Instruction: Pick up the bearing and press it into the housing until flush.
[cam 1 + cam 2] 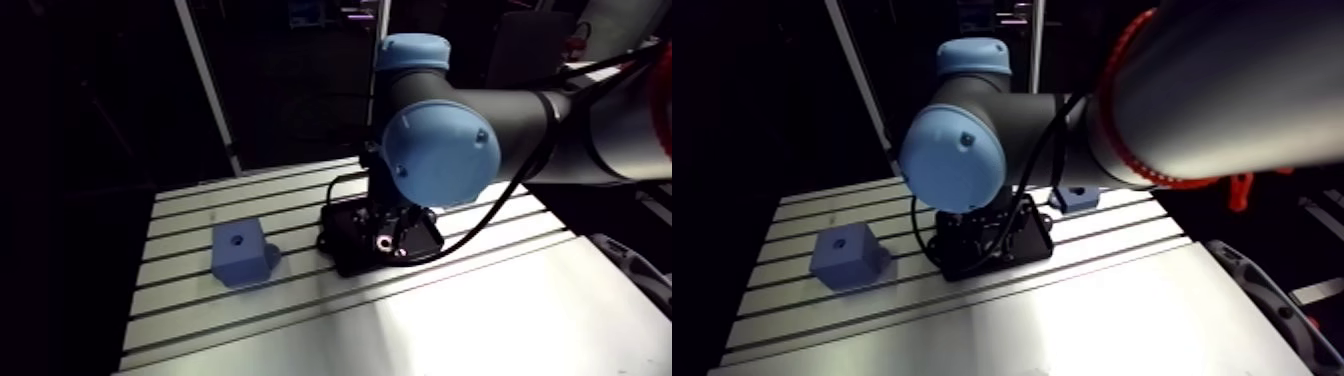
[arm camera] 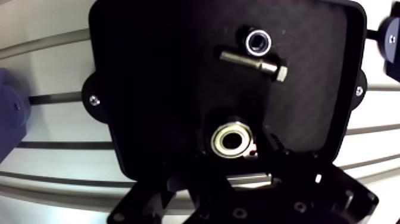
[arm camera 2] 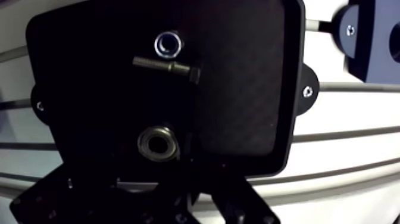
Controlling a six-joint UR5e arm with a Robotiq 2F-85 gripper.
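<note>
The bearing (image 2: 232, 140) is silver, tray (image 2: 155, 89) black, housing (image 1: 243, 253) blue

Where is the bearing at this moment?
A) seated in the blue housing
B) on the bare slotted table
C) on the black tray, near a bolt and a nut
C: the wrist view shows the bearing on the black tray, with the bolt and nut just ahead of it; the blue housing stands apart from the tray.

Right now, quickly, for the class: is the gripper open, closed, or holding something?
Gripper: cannot be told; it is dark against the black tray, right at the bearing.
</note>
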